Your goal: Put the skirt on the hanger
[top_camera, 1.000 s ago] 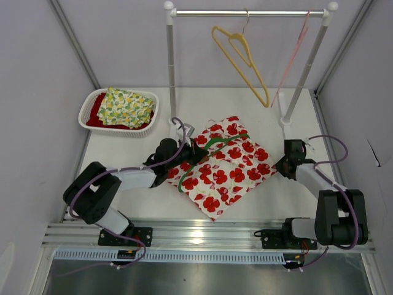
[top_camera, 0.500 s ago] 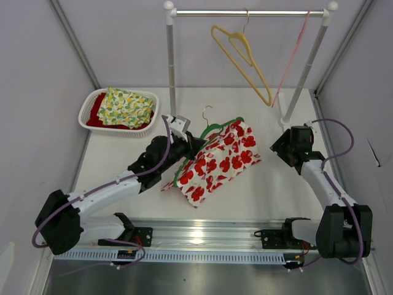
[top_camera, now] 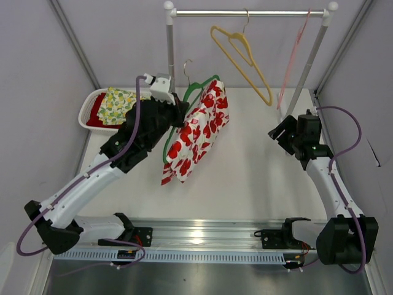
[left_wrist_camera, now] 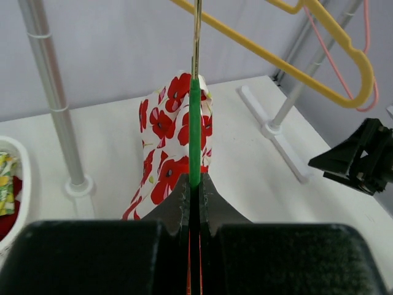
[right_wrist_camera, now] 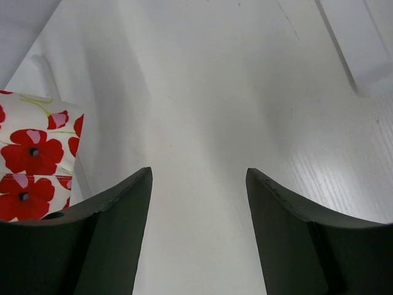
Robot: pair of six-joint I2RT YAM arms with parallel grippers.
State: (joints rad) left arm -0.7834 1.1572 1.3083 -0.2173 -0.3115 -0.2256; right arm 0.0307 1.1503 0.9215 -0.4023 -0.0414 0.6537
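Note:
The skirt [top_camera: 195,132], white with red poppies, hangs off the table from a green hanger [top_camera: 201,84] with a metal hook. My left gripper [top_camera: 182,109] is raised high and shut on the hanger's green bar. In the left wrist view the green hanger [left_wrist_camera: 194,135] runs straight up from between the closed fingers of the left gripper [left_wrist_camera: 194,182], with the skirt [left_wrist_camera: 164,126] draped behind it. My right gripper [top_camera: 280,133] stands open at the right, apart from the cloth. In the right wrist view, bare table lies between the right gripper's [right_wrist_camera: 198,174] fingers and a corner of the skirt [right_wrist_camera: 34,153] shows at left.
A clothes rack with a metal rail [top_camera: 249,12] stands at the back, on two white posts. A yellow hanger [top_camera: 242,55] and a thin pink hanger [top_camera: 293,55] hang from it. A white basket [top_camera: 88,103] with folded clothes sits at the back left.
The left arm lifted the hanger and skirt off the table, up and back toward the rail. The right gripper opened and rose from the table.

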